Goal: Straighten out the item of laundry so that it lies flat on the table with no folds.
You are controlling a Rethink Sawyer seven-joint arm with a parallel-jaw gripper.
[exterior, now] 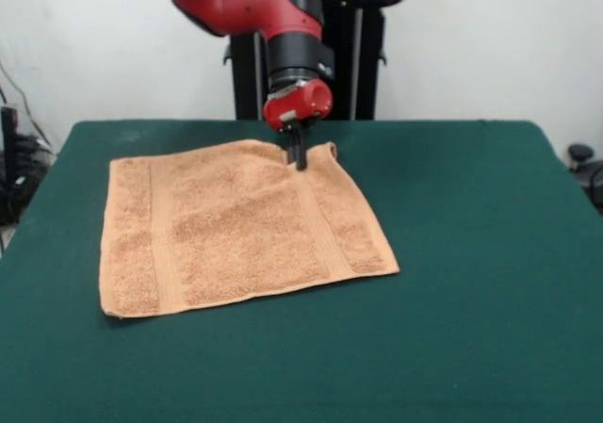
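White wall behind, large rectangular table in dark green felt-like cloth (471, 329) fills most of the front view; some dark clutter and cables at the far left edge of the frame, another dark object at the right edge. Small rectangular orange-tan terry towel (236, 230) sits left of table centre, mostly spread out, slightly skewed so its right side runs diagonally toward the near right. Two flat woven bands visible: one near the left edge, one near the right edge, both running far-to-near. Left and near edges look flat. Far right corner of the towel is rucked up a little, with a small raised fold. Red and black arm (254, 4) comes down from the top, black pedestal (353, 60) behind it at the table's far side. Gripper (299, 150) is right at that raised far right corner, dark fingertips down at the towel's far edge; they read as one narrow dark shape, close together, and look pinched on the cloth there, contact partly hidden. Roughly the right third of the table is bare green cloth.
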